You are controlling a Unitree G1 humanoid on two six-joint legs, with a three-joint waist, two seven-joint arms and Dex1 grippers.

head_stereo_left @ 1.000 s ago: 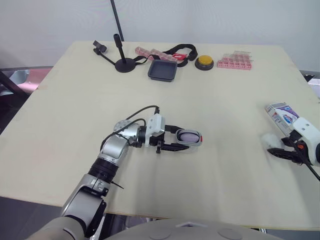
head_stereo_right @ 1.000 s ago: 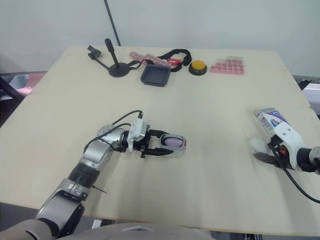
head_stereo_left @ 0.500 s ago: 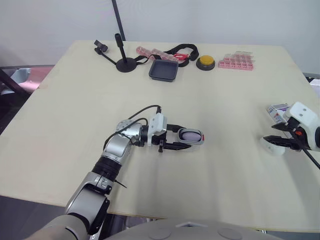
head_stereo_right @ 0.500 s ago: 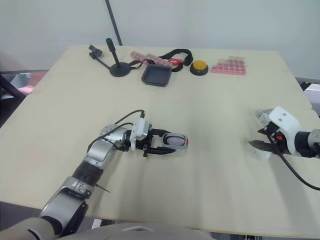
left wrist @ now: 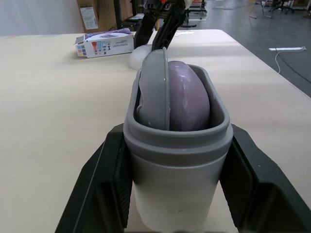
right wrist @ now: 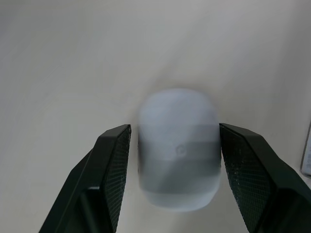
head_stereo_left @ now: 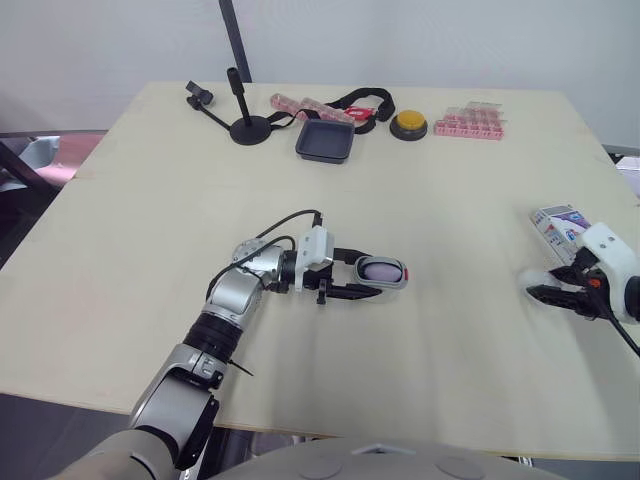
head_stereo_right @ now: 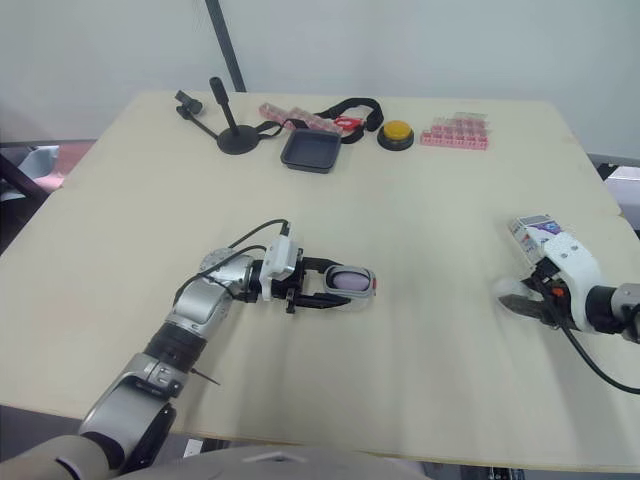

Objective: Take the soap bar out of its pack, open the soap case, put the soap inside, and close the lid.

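**Soap in the case, right fingers astride a pale piece**

The pale wooden table (head_stereo_left: pixel 450 200) spreads before me. At its 12 o'clock edge stand a black stand (head_stereo_left: pixel 245 115), a dark tray (head_stereo_left: pixel 325 141) and, toward 1 o'clock, a row of pink blocks (head_stereo_left: pixel 470 122) with a yellow button (head_stereo_left: pixel 409 123) beside it.

My left gripper (head_stereo_left: pixel 368 277) lies low over the table near the middle, a little toward 6 o'clock, and is clenched on the grey soap case (left wrist: pixel 175 160) — one black finger pressed to each side of it. The case is open, and the purple soap (left wrist: pixel 187 94) sits inside it, with a thin grey insert (left wrist: pixel 154 87) standing on edge against the soap.

My right gripper (right wrist: pixel 174 127) is at the table's 3 o'clock edge, its fingers spread on either side of a pale rounded piece (right wrist: pixel 177 150) that rests on the table — it looks like the case's lid, though it is blurred. I see a sliver of gap at one finger; at the other I cannot tell whether the pad touches. The soap pack (head_stereo_left: pixel 558 222) lies flat just beside, at about 1 o'clock from that piece.
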